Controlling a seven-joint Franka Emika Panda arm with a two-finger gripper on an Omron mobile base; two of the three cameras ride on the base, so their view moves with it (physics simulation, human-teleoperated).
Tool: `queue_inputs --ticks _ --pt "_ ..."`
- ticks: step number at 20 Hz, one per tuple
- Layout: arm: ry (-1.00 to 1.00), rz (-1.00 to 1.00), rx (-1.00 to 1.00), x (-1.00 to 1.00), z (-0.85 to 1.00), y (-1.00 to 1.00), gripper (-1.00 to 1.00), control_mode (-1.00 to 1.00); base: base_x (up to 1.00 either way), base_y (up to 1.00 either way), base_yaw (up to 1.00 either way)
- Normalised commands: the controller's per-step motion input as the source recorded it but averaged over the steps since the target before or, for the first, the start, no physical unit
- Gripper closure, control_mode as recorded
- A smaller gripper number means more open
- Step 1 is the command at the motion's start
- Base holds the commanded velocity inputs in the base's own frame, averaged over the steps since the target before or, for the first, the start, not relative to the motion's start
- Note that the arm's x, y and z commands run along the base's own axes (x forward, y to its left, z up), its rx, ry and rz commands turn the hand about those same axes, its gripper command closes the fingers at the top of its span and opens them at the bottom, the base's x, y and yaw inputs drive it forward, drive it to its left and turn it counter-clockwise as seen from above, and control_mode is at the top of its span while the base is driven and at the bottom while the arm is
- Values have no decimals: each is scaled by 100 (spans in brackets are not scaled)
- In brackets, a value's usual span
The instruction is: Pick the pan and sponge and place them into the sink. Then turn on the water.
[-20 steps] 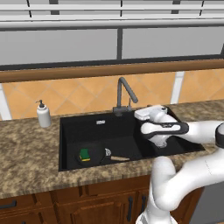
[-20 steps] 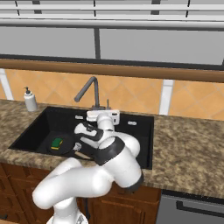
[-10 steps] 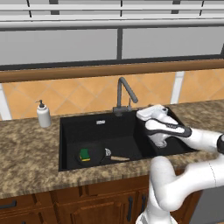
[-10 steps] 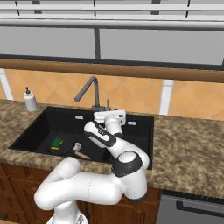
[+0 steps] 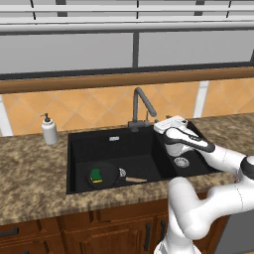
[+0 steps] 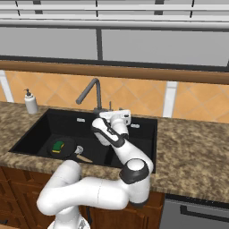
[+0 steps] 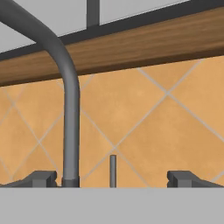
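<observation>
The gripper [image 7: 112,178] stands with its two dark fingertips [image 7: 41,178] spread wide and nothing between them, facing the thin upright lever [image 7: 113,170] at the foot of the faucet [image 7: 65,109]; whether a tip touches the faucet stem cannot be judged from the hand view. The hand hangs over the divider of the black double-basin sink [image 5: 114,144], near its back edge. In the larger left basin, toward the front edge, lies the pan [image 5: 106,174], its wooden handle pointing right, with the sponge [image 5: 95,175] resting inside it, green side up. A white soap dispenser [image 5: 48,130] stands at the worktop's [image 5: 30,173] back edge, left of the sink. Behind rise orange tiles [image 5: 99,106], a wooden ledge [image 5: 99,82] and window panes [image 5: 69,49]; brown cabinets [image 5: 99,230] run below.
</observation>
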Motion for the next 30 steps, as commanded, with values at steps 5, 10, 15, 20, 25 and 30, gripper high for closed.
queue_inputs --ticks 5,10,15,20,25,30 --pt "0 -8 0 1 -2 2 -100 -100 0 0 0" --pt "0 -14 0 0 0 1 -100 -100 0 0 0" --pt "0 -15 0 0 -1 4 -100 -100 0 0 0" --pt "0 -10 0 0 -2 2 -100 -100 0 0 0" --pt "0 -4 0 0 -9 0 -100 -100 0 0 0" --pt "6 -9 0 -4 -1 15 -100 -100 0 0 0"
